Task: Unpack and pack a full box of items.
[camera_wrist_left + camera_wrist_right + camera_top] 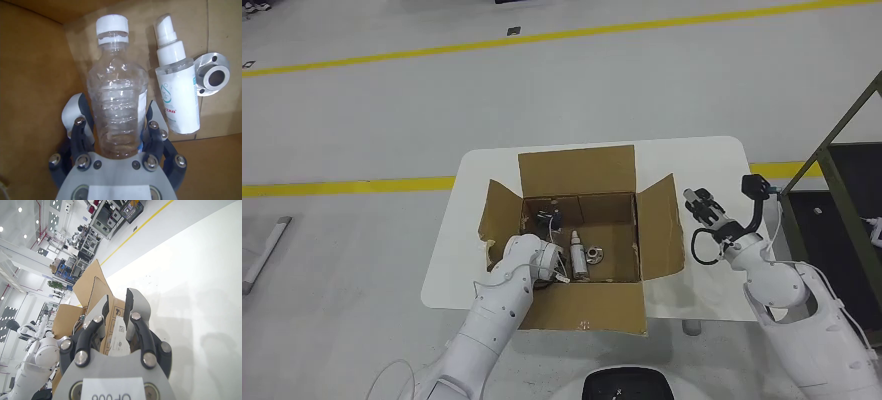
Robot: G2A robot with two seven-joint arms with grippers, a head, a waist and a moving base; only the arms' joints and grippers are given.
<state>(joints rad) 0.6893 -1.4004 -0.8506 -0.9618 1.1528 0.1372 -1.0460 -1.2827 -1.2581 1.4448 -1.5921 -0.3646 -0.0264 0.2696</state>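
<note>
Well, the left gripper [115, 103] is closing round the clear bottle [115, 79] down inside the box [34, 75], with a spray bottle [177, 94] just outside its jaws. That thin plastic may buckle and slip free if lifted. The right gripper [118, 296] hangs parted, with nothing between its jaws.

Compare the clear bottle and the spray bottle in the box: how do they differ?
The clear bottle is see-through and wider; the spray bottle is white-labelled and slimmer. The clear bottle is between the left gripper's open jaws; the spray bottle lies free. Both have white tops.
</note>
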